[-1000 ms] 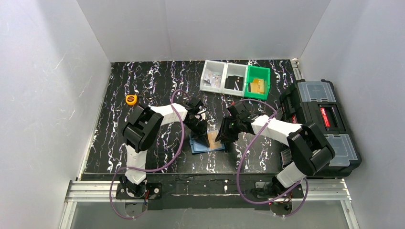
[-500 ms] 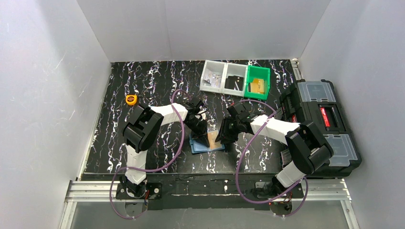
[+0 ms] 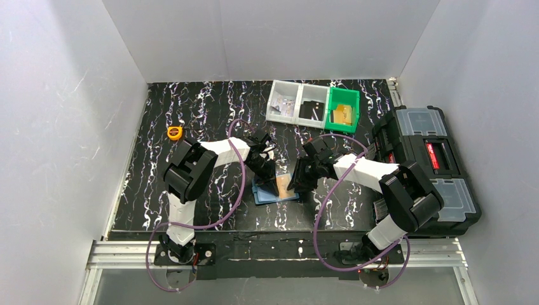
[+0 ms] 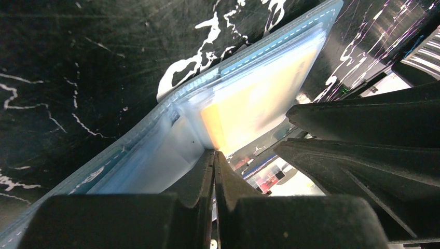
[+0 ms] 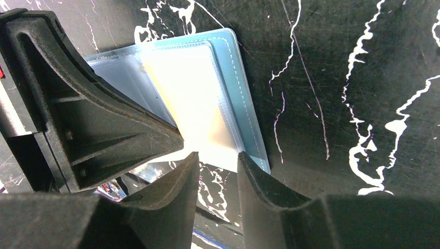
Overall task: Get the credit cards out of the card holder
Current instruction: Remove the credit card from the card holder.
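Observation:
The dusty-blue card holder lies open on the black marbled table, its clear inner sleeves facing up. A pale orange card shows in the right sleeve. My left gripper is shut, its tips pressing on the inner fold of the holder beside the card. My right gripper is open by a narrow gap. In the right wrist view its tips sit at the near edge of the card, over the holder's blue border. The left gripper's finger fills that view's left side.
Two clear bins and a green bin stand at the back. A black toolbox sits off the table's right edge. A yellow tape measure lies at the left. White walls enclose the table.
My right gripper has stayed at the card's edge. The left gripper and the holder have not visibly moved.

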